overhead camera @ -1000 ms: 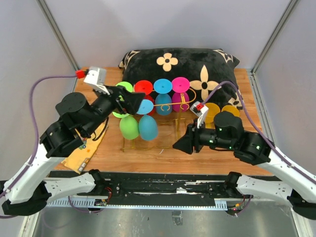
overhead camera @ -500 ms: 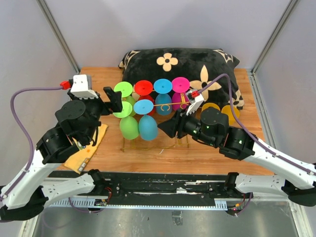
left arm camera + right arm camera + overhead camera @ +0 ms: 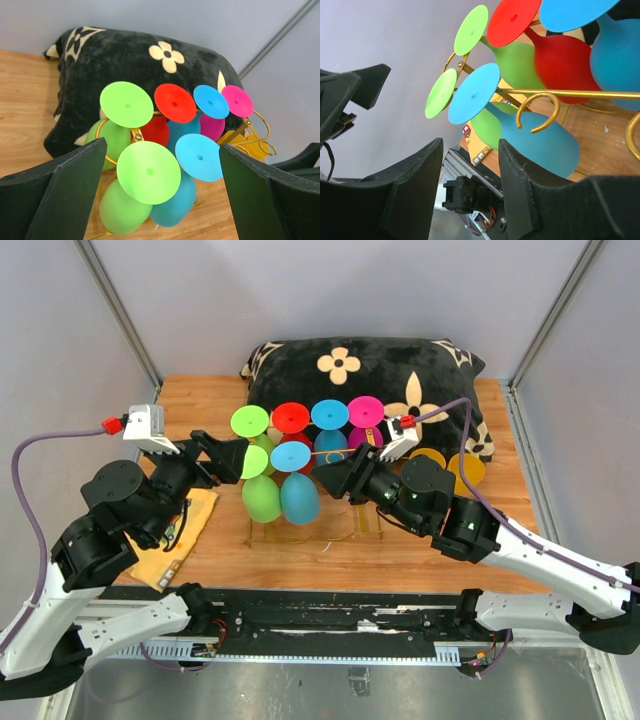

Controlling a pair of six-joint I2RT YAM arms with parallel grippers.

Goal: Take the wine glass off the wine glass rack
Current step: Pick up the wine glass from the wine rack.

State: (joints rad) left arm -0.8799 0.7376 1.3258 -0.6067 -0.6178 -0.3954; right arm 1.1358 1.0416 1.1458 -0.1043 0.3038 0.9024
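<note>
Mia: Where are the wine glasses?

Tom: Six hang upside down on the wine glass rack (image 3: 580, 93). It stands in the middle of the table (image 3: 450, 550), just in front of the black pillow (image 3: 400, 365). Two yellow glasses (image 3: 431, 462) lie to the right of the rack.

Mia: Is the robot holding one?

Tom: No. The left gripper (image 3: 225, 452) has its jaws spread wide and holds nothing. It points at the front green glass (image 3: 148, 172). The right gripper (image 3: 335, 480) has its jaws partly apart, with nothing between them. It is near the front blue glass (image 3: 474, 93) but not touching it.

Mia: So which step is this?

Tom: It looks like the reaching step. No glass is in a grip yet.

Mia: What should come next?

Tom: Probably one gripper should go in around a thin stem, between the round foot and the bowl. Then it should squeeze softly and slide the glass along the gold rails to the open end. It must take care not to bump the glasses beside it.
</note>
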